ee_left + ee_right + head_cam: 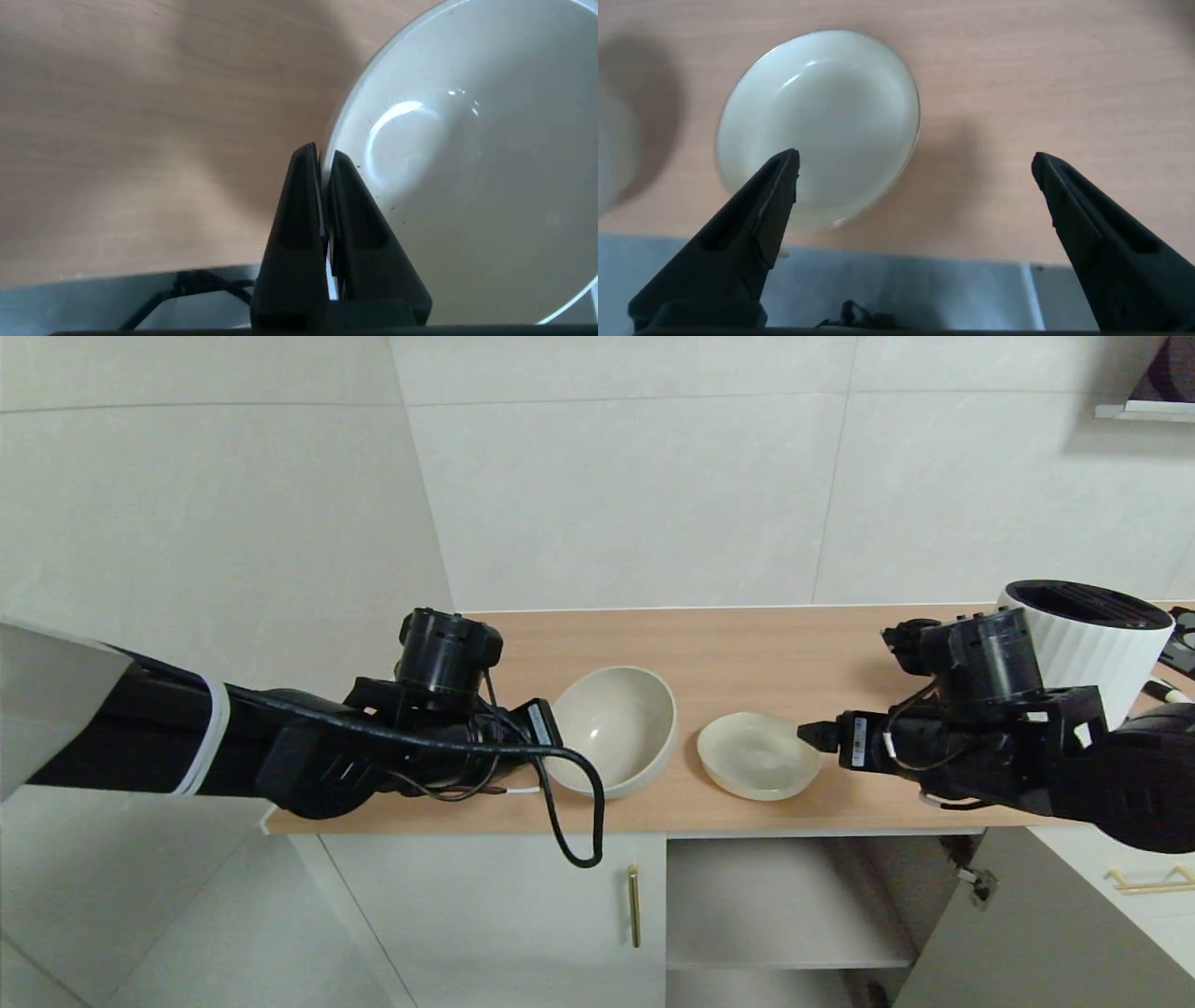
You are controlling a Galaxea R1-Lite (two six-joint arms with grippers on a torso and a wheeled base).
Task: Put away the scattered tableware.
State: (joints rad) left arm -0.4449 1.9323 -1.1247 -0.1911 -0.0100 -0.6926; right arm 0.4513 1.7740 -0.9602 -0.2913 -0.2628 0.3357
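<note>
A large cream bowl [616, 728] [467, 177] sits tilted on the wooden countertop [747, 644]. My left gripper [551, 747] [324, 154] is shut on its left rim, one finger inside the bowl and one outside. Just to the right lies a small pale dish [758, 754] [822, 126], flat on the counter. My right gripper [814, 735] [915, 159] is open at the dish's right edge, with one finger over the dish's rim and the other over bare wood.
A white ribbed container [1092, 635] stands at the counter's far right, behind my right arm. Below the counter is an open cabinet [775, 905] with a shelf, its door [1008, 933] swung out to the right. Tiled wall lies behind and to the left.
</note>
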